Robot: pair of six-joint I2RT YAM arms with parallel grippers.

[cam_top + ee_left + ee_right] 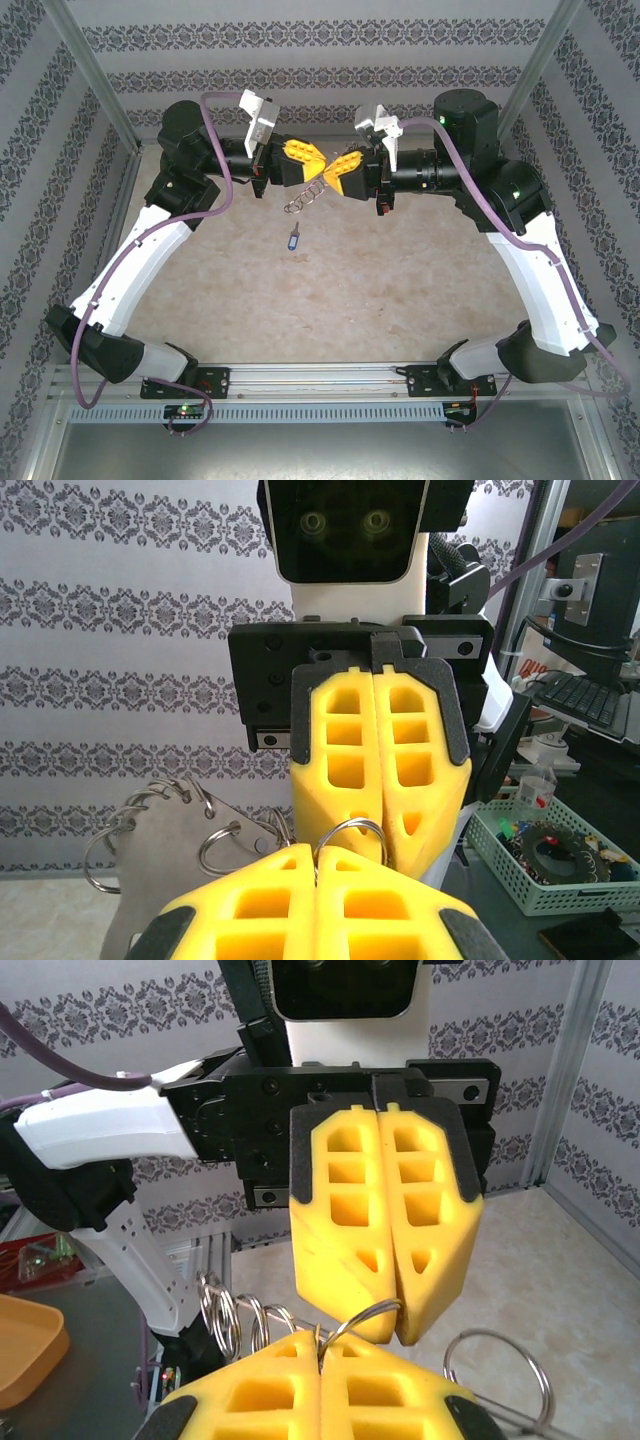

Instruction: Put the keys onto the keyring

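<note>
Yellow jaws on both arms clamp the keyring (305, 197) aloft; the blue-headed key (292, 238) lies on the desk (400, 280).

Open table (400, 270) surrounds the key (292, 238); dangling keyring (305, 197) hangs near.

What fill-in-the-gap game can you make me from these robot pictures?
1. The left gripper and the right gripper both pinch the ___.
2. The key has a ___ head.
3. The key lies loose on the ___.
Missing words: keyring; blue; table.
</note>
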